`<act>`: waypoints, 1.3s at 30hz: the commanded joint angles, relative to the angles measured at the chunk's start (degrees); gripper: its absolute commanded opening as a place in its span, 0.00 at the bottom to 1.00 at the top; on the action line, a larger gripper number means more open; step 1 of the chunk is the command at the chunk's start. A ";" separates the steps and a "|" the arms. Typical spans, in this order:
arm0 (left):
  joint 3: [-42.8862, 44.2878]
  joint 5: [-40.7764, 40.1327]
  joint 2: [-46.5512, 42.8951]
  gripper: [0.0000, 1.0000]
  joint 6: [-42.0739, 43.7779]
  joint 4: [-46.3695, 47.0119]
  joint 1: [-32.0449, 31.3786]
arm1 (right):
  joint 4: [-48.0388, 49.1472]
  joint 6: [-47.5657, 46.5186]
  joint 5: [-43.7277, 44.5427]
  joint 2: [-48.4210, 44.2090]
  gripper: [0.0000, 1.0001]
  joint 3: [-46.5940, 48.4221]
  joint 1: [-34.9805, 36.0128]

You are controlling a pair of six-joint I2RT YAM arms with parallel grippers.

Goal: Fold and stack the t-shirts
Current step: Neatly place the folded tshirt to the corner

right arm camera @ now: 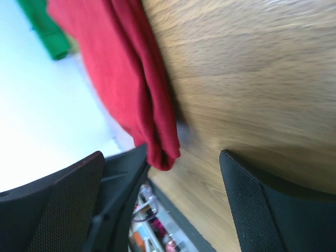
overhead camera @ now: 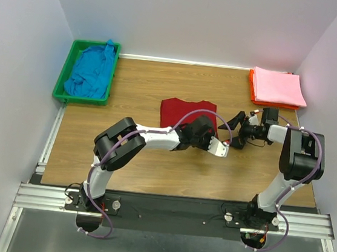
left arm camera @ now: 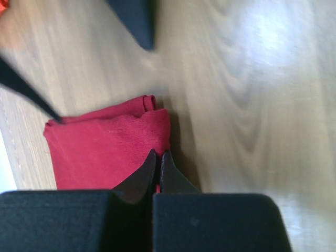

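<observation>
Left gripper (left arm camera: 158,157): jaws pressed together on the dark red t-shirt's (overhead camera: 182,112) edge, mid-tabletop (overhead camera: 133,170); looks like a thin pinch. Right gripper (right arm camera: 161,153): jaws spread around its folded corner. Risk: the shallow grip slips or lifts only the top layer, so the fold opens. The arms crowd each other. Far: blue t-shirt (overhead camera: 92,72) in green bin (overhead camera: 63,76) upper left, pink t-shirt (overhead camera: 277,87) on orange tray (overhead camera: 251,87) upper right.

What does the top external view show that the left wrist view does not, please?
Only the top external view shows the blue t-shirt bunched in the green bin and the pink t-shirt folded at the far right. Only the left wrist view shows the left gripper shut at the edge of the dark red t-shirt; whether cloth is pinched is unclear. Both show that red shirt on the wooden table.
</observation>
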 commanded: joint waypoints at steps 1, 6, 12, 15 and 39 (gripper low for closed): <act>4.60 9.10 -0.70 0.00 -4.14 -3.12 3.22 | 9.05 4.93 -0.58 3.59 0.96 -4.15 0.37; 7.06 12.19 -0.61 0.00 -5.73 -4.71 4.90 | 14.68 8.89 -0.76 5.43 0.96 -5.38 2.04; 9.87 13.69 -0.35 0.00 -5.82 -6.46 6.04 | 30.92 19.07 0.65 5.26 0.98 -8.89 3.71; 10.31 14.39 -0.17 0.00 -6.08 -6.90 6.39 | 36.47 24.88 4.59 6.13 0.98 -9.61 4.85; 13.83 18.70 1.49 0.00 -10.83 -8.31 8.85 | 45.36 32.54 18.76 23.89 0.53 1.82 12.59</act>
